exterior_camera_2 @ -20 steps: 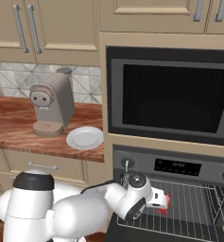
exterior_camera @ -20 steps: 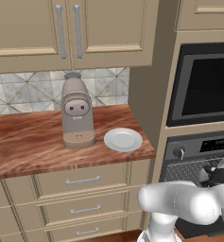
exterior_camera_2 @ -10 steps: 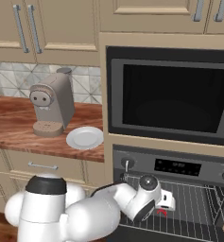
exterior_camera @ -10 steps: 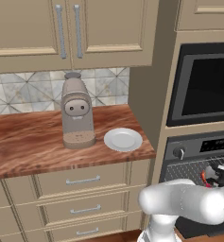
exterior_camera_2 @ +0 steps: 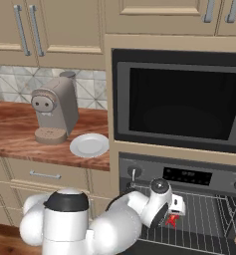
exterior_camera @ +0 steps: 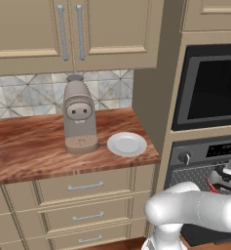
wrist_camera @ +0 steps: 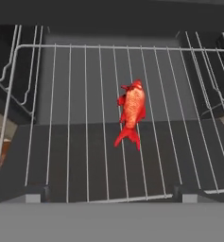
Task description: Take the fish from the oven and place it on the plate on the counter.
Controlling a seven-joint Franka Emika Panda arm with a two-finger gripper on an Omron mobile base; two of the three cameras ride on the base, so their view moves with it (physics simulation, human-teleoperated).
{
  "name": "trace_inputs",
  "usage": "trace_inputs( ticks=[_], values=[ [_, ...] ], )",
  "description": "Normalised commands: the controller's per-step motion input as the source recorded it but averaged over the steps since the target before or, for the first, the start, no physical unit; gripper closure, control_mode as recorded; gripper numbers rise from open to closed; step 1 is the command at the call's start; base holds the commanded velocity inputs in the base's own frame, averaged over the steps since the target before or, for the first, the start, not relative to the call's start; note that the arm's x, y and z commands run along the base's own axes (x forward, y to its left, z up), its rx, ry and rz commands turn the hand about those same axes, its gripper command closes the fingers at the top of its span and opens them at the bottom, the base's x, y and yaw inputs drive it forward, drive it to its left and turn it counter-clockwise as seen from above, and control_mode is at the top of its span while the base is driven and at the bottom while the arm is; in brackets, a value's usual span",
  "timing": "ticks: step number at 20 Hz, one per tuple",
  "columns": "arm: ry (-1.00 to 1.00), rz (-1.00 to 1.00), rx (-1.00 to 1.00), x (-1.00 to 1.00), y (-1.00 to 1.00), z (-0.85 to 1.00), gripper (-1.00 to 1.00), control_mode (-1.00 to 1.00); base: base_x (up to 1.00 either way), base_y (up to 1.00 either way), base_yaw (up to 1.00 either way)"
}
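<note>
I have moved the arm only slightly over the last second: in the right base view the hand was already in front of the pulled-out wire rack [wrist_camera: 108, 123], and the gripper [exterior_camera_2: 175, 213] now sits just above the red shape there. That puts the approach nearly done; by my reading the grasp itself has not begun, since the jaws stand fully wide and nothing is between them. The fish [wrist_camera: 131, 113] lies flat on the rack, near its middle and a little toward the right side as the hand camera frames it, with bare wires all around it. Its long axis runs nearly parallel to the rack's wires, tilted slightly, head toward the back of the oven cavity and forked tail toward the rack's front edge and my hand. I judge that I should close across the narrow body, so the fingers need to straddle it side to side instead of end to end. The plate [exterior_camera: 126, 144] waits bare on the counter [exterior_camera: 34, 146], just beside the coffee machine [exterior_camera: 79, 114] and close to the oven's cabinet, so a short carry follows.
</note>
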Motion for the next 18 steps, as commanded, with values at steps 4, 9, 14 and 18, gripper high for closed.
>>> trace_inputs(
  ticks=[4,9,14,18],
  values=[
    [-0.03,-0.01,0.0,0.11,-0.07,-0.25,-1.0,-1.0,0.0,0.0,0.0],
    [-0.14,-0.05,0.03,0.0,-0.24,-0.46,-1.0,-1.0,0.0,0.0,0.0],
    [-0.16,-0.05,0.04,0.02,-0.27,-0.27,-1.0,-1.0,0.0,0.0,0.0],
    [-0.06,-0.04,0.01,0.14,-0.18,0.0,-1.0,-1.0,0.0,0.0,0.0]
  ],
)
